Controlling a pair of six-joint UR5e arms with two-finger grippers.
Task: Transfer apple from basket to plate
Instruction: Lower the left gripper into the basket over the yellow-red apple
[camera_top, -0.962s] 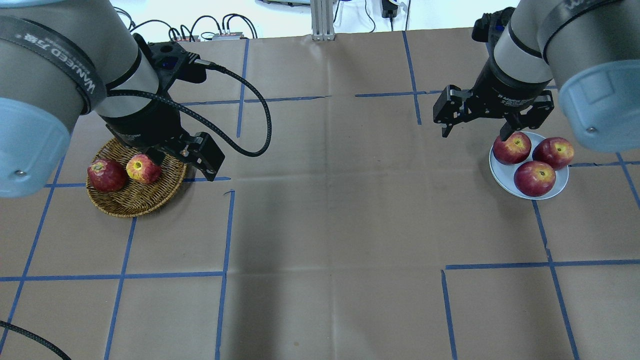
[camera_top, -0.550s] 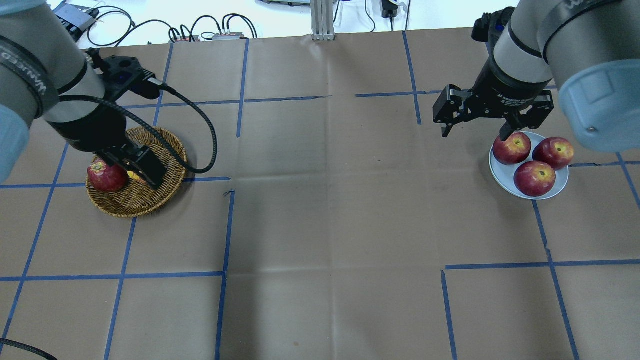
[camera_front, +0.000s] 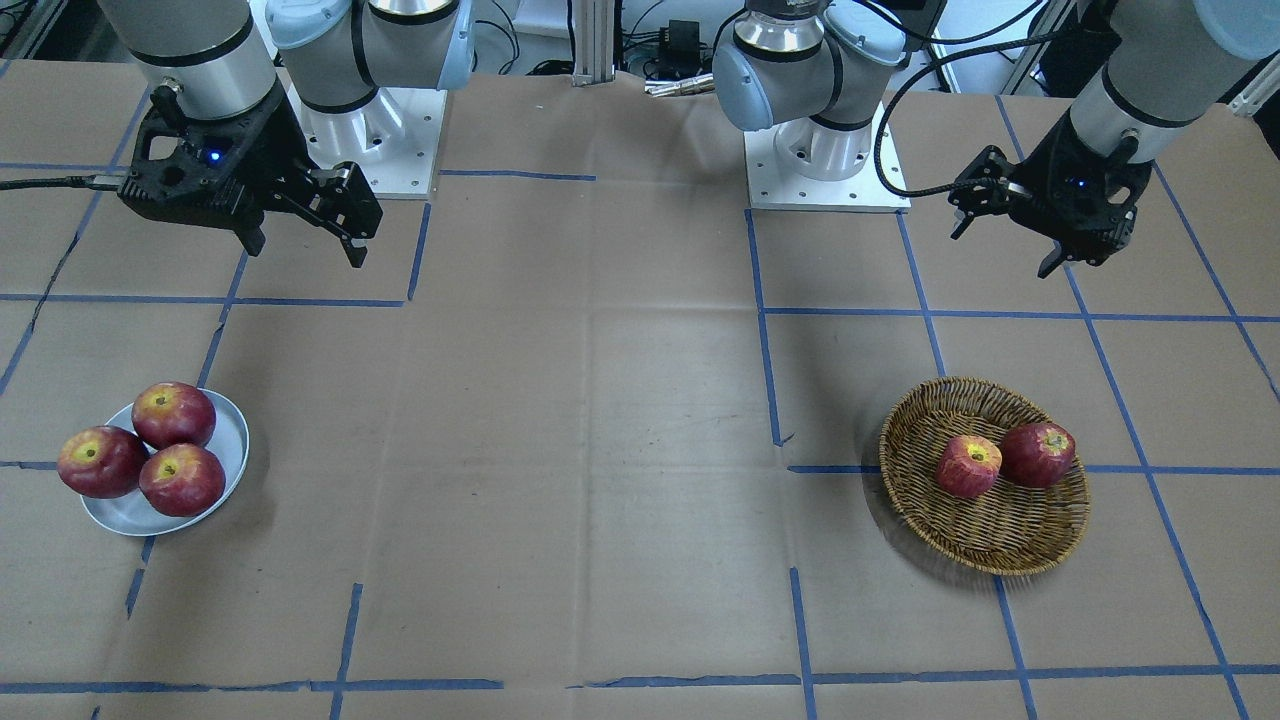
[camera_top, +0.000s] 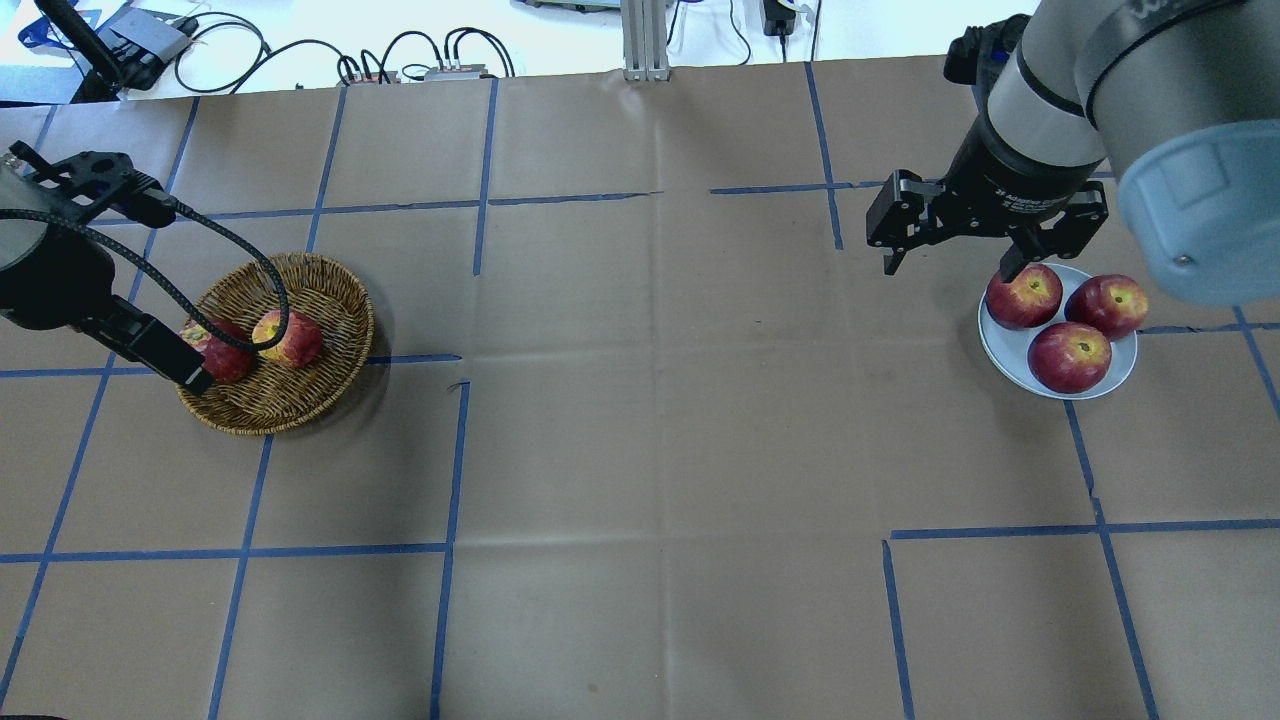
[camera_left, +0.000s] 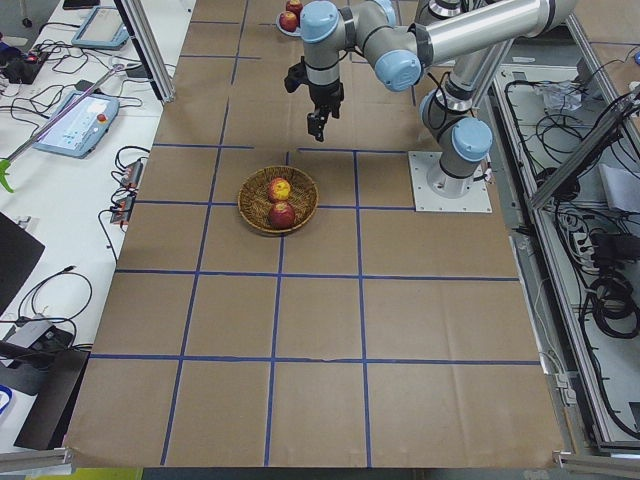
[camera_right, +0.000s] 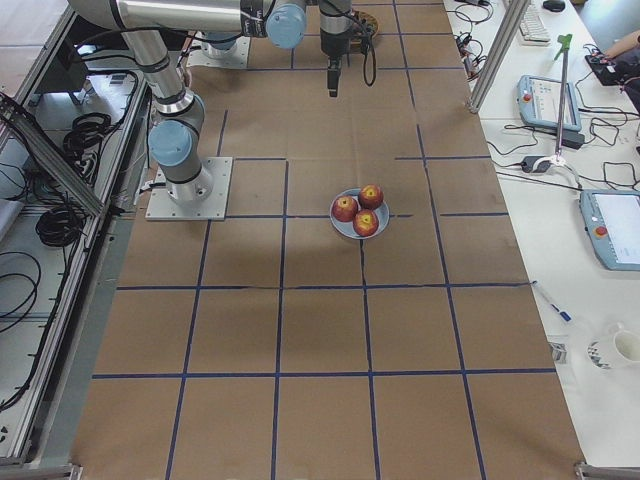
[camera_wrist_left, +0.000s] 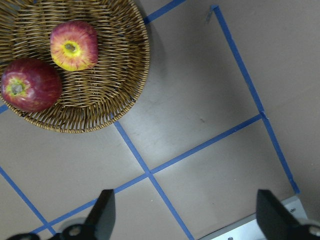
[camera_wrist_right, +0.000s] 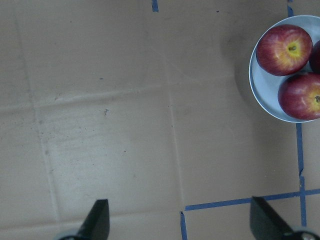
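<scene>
Near the desk's (camera_top: 640, 420) left edge the left tool (camera_wrist_left: 186, 216) hung spread, empty, near the basket (camera_top: 335, 295); the apple (camera_top: 288, 338) lay inside, beside a darker apple (camera_wrist_left: 30, 84). The pick seemed unstarted, needing centring over the apple, then descent. The right tool (camera_top: 948, 268), spread, hung by the right-edge plate (camera_top: 1008, 352).

This is a robotics lab. Two industrial arms (camera_front: 800, 70) are bolted to white base plates (camera_front: 775, 190) along one long edge of a table (camera_left: 320, 330), which is covered in brown paper and marked into squares with blue tape (camera_top: 340, 550). A white bench with teach pendants (camera_right: 612, 230) runs along the table's opposite edge, aluminium posts (camera_left: 150, 55) rise between the bench and the table, and bundles of black cables (camera_left: 607, 300) lie on the floor behind the arms' edge.
</scene>
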